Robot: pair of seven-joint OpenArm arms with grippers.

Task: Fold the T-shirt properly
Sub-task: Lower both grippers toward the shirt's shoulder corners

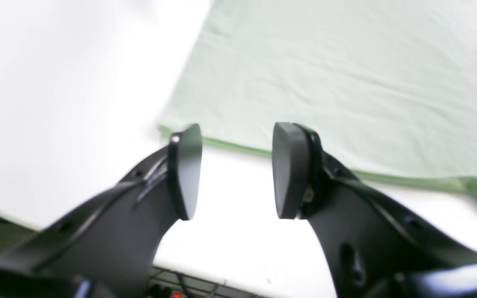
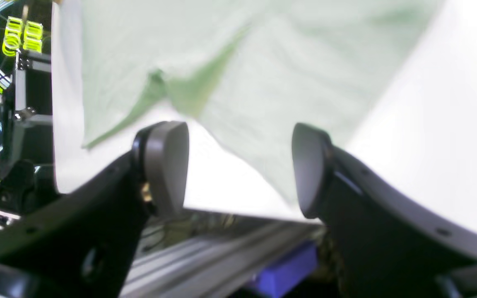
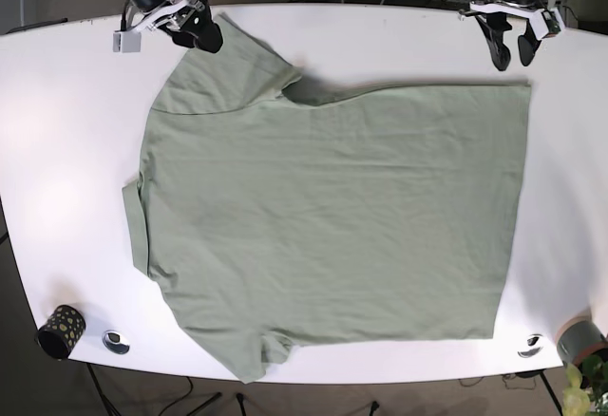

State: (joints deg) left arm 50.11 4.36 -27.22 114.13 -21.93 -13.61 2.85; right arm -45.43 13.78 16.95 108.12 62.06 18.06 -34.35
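Two dark fingers of the left gripper filled the lower half of the left wrist view, spread well apart with nothing between them. Beyond them the pale green T-shirt lay flat on the white table, its darker side edge running left to right just past the fingertips. The pads stood short of that edge and touched no cloth.

From the right wrist view, the right gripper also stood wide open and empty. Past its fingers the T-shirt showed a sleeve with a darker green fold at the edge, lying on the table. Below the fingers ran the table's edge, with a metal rail and something blue under it; the view was blurred there. A black frame with bright yellow-green markings stood at far left.

Seen from the base view, the T-shirt was spread flat across the middle of the table, neck to the left, hem to the right, one sleeve at the far left and the other at the near left. The right gripper hung at that far-left sleeve, open, and the left gripper hung just beyond the far-right hem corner, open. A small dark cup sat at the near-left corner of the table.
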